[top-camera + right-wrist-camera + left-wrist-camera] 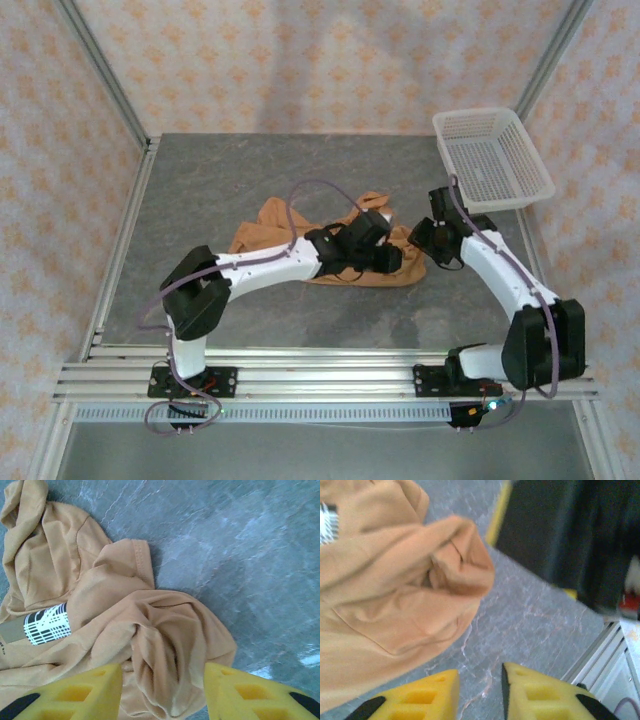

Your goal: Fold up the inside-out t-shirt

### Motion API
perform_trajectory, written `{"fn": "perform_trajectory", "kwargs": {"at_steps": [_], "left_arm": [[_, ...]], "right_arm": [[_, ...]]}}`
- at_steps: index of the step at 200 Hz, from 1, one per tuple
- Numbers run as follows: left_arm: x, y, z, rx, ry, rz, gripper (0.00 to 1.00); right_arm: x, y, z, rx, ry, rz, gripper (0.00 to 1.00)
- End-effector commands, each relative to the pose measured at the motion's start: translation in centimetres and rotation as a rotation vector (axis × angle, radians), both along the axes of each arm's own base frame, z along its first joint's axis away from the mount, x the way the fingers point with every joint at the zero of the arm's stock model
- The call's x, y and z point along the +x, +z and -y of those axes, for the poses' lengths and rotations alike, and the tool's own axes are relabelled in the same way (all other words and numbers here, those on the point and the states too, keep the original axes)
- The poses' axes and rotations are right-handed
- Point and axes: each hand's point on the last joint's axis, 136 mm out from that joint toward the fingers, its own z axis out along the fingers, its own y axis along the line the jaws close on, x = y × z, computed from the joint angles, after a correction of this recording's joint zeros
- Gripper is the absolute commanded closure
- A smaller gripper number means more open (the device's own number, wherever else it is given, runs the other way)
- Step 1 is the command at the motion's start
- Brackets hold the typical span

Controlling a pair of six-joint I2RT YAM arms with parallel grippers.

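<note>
T-shirt (265, 228), tan and inside out, lies bunched up in the middle of the grey table (200, 180). Left gripper (480, 672) has its fingers apart over bare table just beside the cloth. Right gripper (162, 667) spreads its fingers over a puffy fold and holds nothing. It looks ready to grab there and pull the shirt flat.

Soft, even light is seen in the top view; faint shadows are cast on the grey marbled tabletop (200, 190). The left wrist view is smeared by blur, the soft tan cloth t-shirt (385, 595) washed out. Pale glare is noted in the right wrist view.
</note>
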Motion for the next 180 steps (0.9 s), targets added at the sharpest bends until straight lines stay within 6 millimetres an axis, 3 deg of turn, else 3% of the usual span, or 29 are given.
{"fn": "perform_trajectory", "kwargs": {"at_steps": [1, 8, 12, 41, 74, 114, 131, 158, 171, 180], "left_arm": [[-0.9, -1.2, -0.4, 0.075, -0.103, -0.022, 0.63], [-0.8, -0.7, 0.0, 0.063, -0.122, -0.009, 0.6], [-0.9, -1.9, 0.3, 0.077, -0.134, -0.025, 0.58], [-1.3, -2.1, 2.1, 0.05, -0.196, -0.033, 0.48], [-0.7, -3.7, 3.3, 0.102, -0.209, -0.04, 0.48], [1.3, -6.4, 3.8, 0.202, -0.198, -0.029, 0.52], [2.2, -7.1, 3.8, 0.218, -0.181, -0.033, 0.6], [3.8, -6.8, 2.6, 0.2, -0.138, -0.056, 0.92], [4.4, -5.9, 1.8, 0.182, -0.115, -0.055, 1.0], [4.7, -5.0, 1.3, 0.172, -0.103, -0.047, 1.0]], "right_arm": [[-2.1, 0.2, 2.2, -0.081, -0.061, -0.015, 0.55], [-2.6, 0.3, 2.6, -0.091, -0.078, -0.016, 0.55], [-2.8, 0.2, 2.8, -0.1, -0.087, -0.024, 0.55], [-4.6, -0.3, 4.6, -0.08, -0.158, -0.032, 0.56], [-5.7, -1.6, 5.5, -0.035, -0.198, -0.053, 0.56], [-5.6, -1.7, 4.8, 0.012, -0.179, -0.049, 0.59], [-5.5, -2.2, 3.7, 0.077, -0.165, -0.039, 0.62], [-5.0, -3.6, 1.8, 0.207, -0.164, -0.024, 0.72], [-4.4, -4.1, 0.6, 0.286, -0.164, -0.006, 0.74], [-3.9, -4.2, -0.1, 0.328, -0.163, 0.007, 0.74]]}}
